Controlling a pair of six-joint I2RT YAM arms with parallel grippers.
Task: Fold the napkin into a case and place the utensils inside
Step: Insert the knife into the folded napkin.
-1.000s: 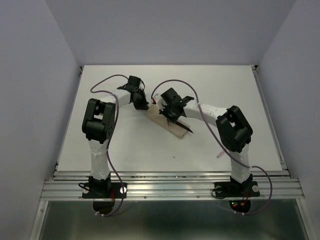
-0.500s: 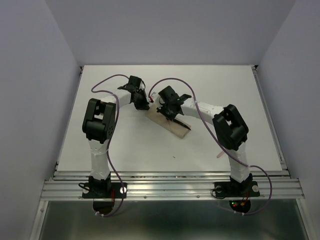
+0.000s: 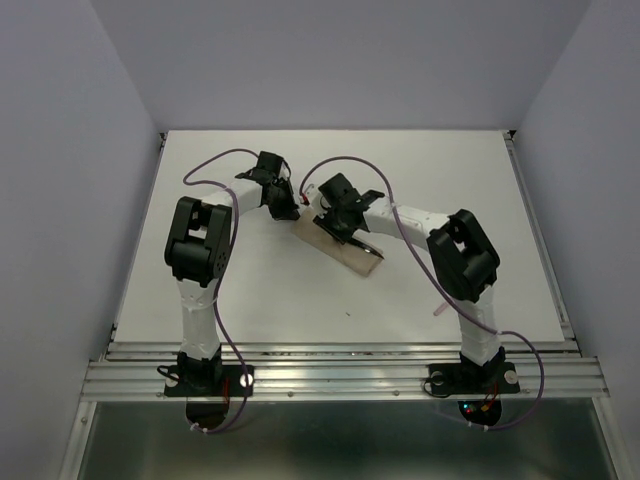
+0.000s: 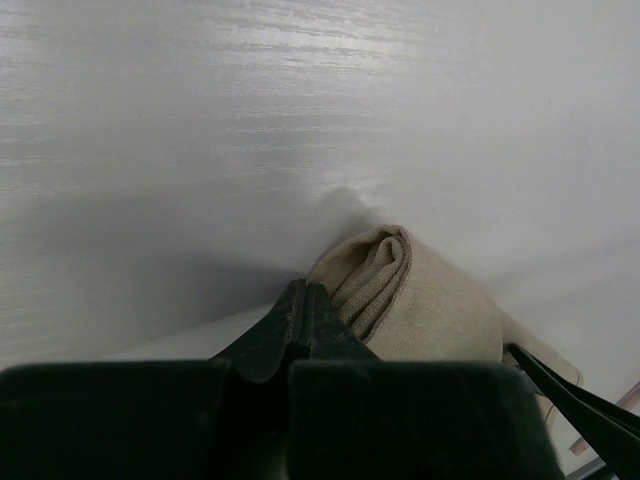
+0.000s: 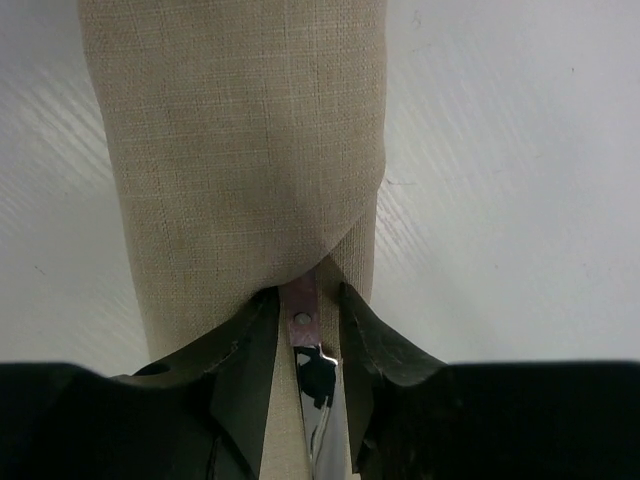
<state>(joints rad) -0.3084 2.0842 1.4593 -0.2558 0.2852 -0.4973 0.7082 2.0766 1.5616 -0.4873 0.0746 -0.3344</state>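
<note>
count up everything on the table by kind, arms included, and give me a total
Arms: 2, left pincer, right pincer
Cloth case: 1
Utensils showing: 2, one at the case, one on the table to the right
Total: 5

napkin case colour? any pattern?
The case is plain beige-tan, no pattern, just weave texture; clearest in the right wrist view.

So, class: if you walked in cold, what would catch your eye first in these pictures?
First, the folded tan napkin, lying as a narrow pouch mid-table where both arms meet. The right gripper is at its open end with a pink-handled utensil between its jaws, at the cloth's overlapping flaps. The left gripper, jaws together, is at the pouch's layered far end.
</note>
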